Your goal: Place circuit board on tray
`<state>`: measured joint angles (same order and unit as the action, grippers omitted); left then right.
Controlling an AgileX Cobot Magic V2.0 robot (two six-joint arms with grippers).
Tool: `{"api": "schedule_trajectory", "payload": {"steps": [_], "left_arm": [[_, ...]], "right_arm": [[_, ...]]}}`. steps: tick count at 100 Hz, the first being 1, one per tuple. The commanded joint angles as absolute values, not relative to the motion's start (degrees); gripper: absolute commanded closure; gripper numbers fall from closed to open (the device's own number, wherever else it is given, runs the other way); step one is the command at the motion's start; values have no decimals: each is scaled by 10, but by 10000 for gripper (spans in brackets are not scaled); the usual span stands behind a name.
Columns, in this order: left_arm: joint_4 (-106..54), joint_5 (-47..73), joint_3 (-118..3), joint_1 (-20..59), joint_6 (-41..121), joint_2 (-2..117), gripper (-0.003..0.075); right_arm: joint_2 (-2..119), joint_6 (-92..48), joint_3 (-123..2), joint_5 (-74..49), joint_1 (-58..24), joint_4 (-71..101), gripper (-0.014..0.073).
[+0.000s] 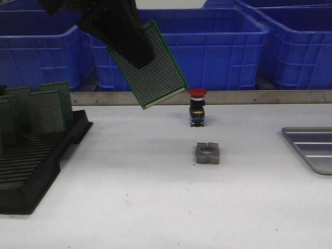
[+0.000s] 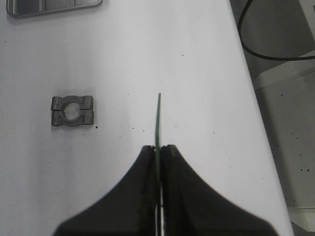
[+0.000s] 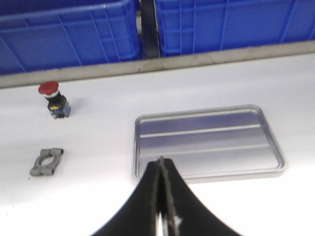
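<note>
A green perforated circuit board (image 1: 150,67) hangs tilted in the air above the table's middle left, with my left gripper (image 1: 136,52) shut on its upper part. In the left wrist view the board (image 2: 158,118) shows edge-on between the closed fingers (image 2: 158,147). The silver-grey tray (image 1: 314,148) lies at the table's right edge, partly cut off in the front view, and it looks empty in the right wrist view (image 3: 206,135). My right gripper (image 3: 160,160) is shut with nothing in it, hovering near the tray's near rim. The tray's corner (image 2: 54,6) also shows in the left wrist view.
A black slotted rack (image 1: 36,161) at the left holds several more green boards (image 1: 46,109). A red-capped push button (image 1: 197,106) and a grey metal clamp block (image 1: 208,153) stand mid-table. Big blue bins (image 1: 218,46) line the back behind a metal rail.
</note>
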<state>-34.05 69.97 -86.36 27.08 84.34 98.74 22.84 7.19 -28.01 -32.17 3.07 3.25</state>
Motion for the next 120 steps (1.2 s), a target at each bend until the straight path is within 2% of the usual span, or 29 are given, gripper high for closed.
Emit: {"api": "schedule_trajectory", "payload": {"steps": [1, 15, 22, 31, 32, 33, 43, 51, 61, 75, 91, 106, 120], "left_arm": [[-374, 730, -882, 277, 837, 961, 739], [-374, 730, -882, 277, 837, 961, 739], [-374, 730, -882, 277, 837, 961, 739], [-375, 730, -882, 277, 837, 961, 739], [-375, 730, -882, 277, 837, 961, 739], [-375, 730, -882, 277, 837, 961, 739], [-376, 730, -882, 277, 837, 961, 739], [-379, 730, -882, 277, 837, 961, 739], [-384, 730, -882, 277, 837, 961, 739], [-389, 730, -882, 277, 837, 961, 739], [-389, 730, -882, 277, 837, 961, 739], [-389, 730, -882, 277, 837, 961, 739], [-389, 730, -882, 277, 837, 961, 739]], "right_arm": [[282, 73, -333, -334, 31, 35, 662], [338, 73, -358, -342, 31, 37, 657], [352, 73, -358, -341, 31, 49, 622], [362, 73, -358, -342, 31, 69, 484], [363, 73, -358, -342, 31, 75, 442], [363, 73, -358, -342, 31, 75, 442], [364, 73, -358, -342, 31, 87, 230], [365, 72, -358, -336, 31, 100, 140], [369, 29, -358, -320, 30, 123, 139], [401, -134, -362, -316, 30, 238, 139], [473, -415, -377, -357, 30, 442, 139], [554, -714, -397, -455, 30, 625, 139], [629, -871, -412, -520, 25, 732, 139]]}}
